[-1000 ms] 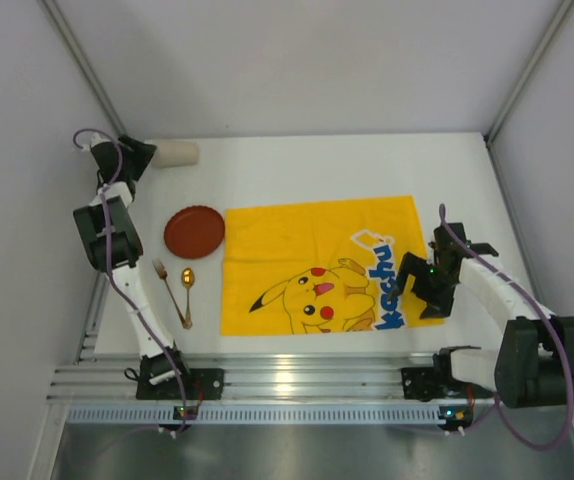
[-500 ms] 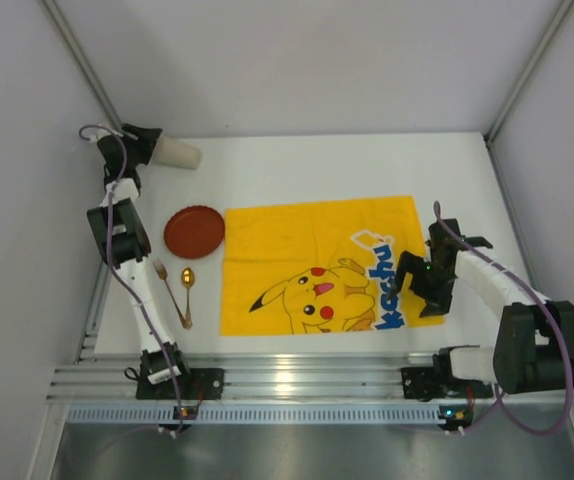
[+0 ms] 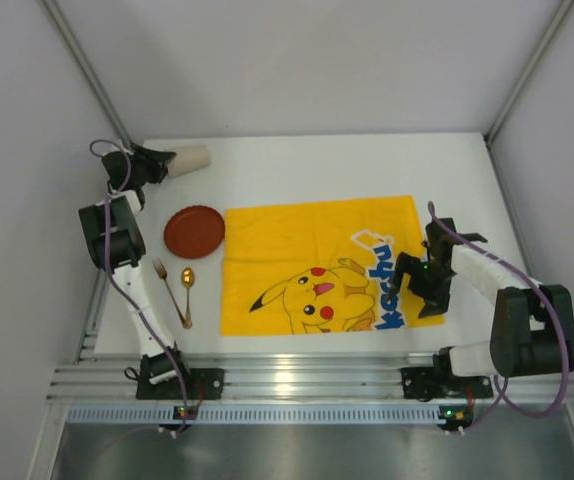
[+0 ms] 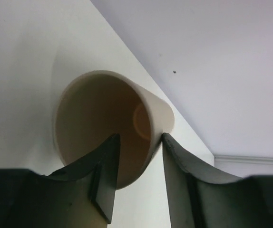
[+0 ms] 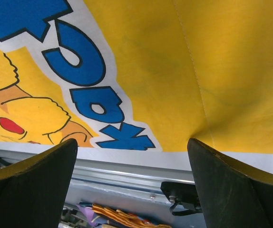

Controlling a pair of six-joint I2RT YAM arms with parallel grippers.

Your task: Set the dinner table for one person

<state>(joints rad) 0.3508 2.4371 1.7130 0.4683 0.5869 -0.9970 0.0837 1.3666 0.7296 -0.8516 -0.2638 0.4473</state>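
Your cup [image 3: 189, 157] has shifted slightly right since 1 second ago, and it now sits tilted at the far-left corner of the white surface [image 3: 317, 165]. The left fingers [image 4: 104, 185] are closing on its rim (1 inside, 1 outside). The right fingers [image 5: 32, 180] are spread wide above the cloth's [image 3: 307, 250] near-right corner. The plate [image 3: 194, 231], fork [image 3: 170, 292] and spoon [image 3: 187, 290] lie left of the cloth.

bright, soft, even light from above; shadows are faint in the overhead view. a glare streak lies on the aluminium rail [image 3: 287, 385]. up close, the left gripper [image 4: 139, 142] and right gripper [image 5: 131, 140] are dark and blurred; a light spot glows inside the cup [image 4: 98, 114].
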